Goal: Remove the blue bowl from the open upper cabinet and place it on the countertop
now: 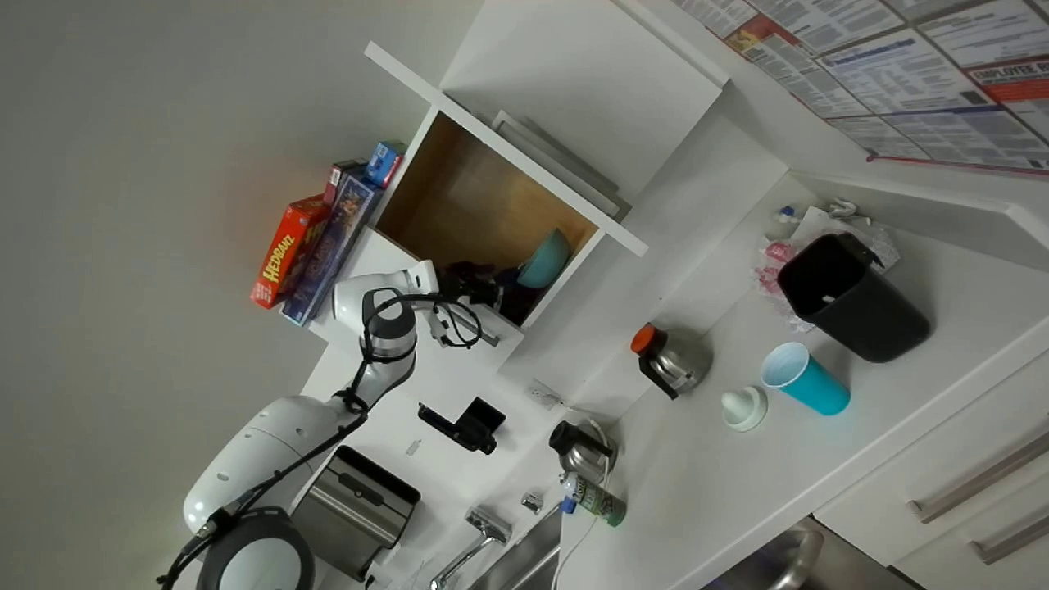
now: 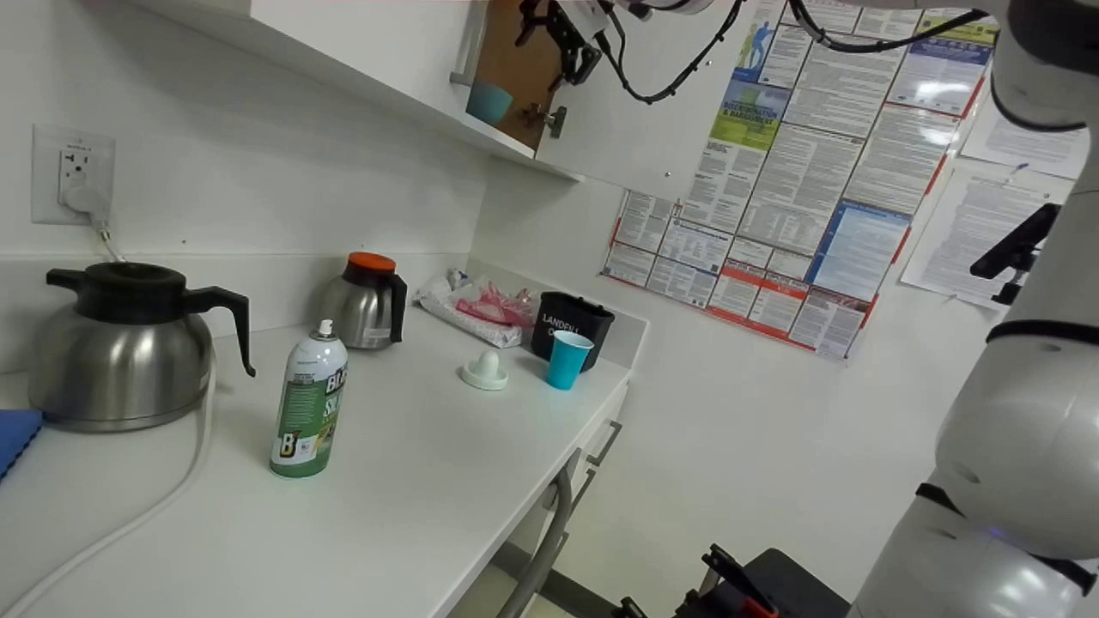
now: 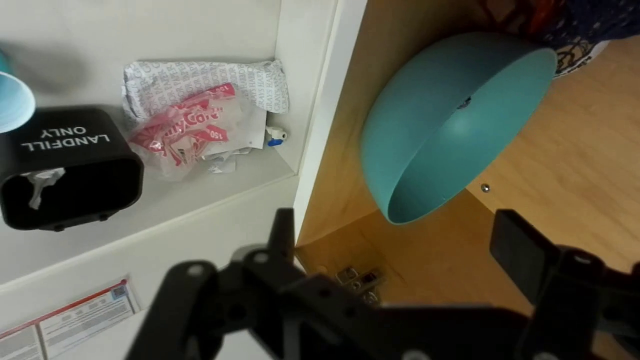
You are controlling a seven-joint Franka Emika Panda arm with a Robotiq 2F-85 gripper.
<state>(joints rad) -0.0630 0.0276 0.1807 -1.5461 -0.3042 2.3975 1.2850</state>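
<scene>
At the wrist view's left, the surface (image 3: 220, 30) is carrying a bin (image 3: 67, 145); midway, the end effector (image 3: 398, 237) is hanging spread, empty. Farther right, the bowl (image 3: 445, 125) is sitting inside the cabinet (image 3: 340, 190), probably light, stiff, slippery, and best pinched at the rim (image 3: 432, 135).

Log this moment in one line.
Black claw: open, empty; round teal-blue bowl: inside open white wood-lined cabinet; flat white countertop: bowl not there yet

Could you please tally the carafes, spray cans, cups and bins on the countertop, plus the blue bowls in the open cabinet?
Carafes: 2 (black-topped carafe, orange-topped carafe)
Spray can: 1
Blue cup: 1
Black bin: 1
Blue bowl: 1
Total: 6
</scene>
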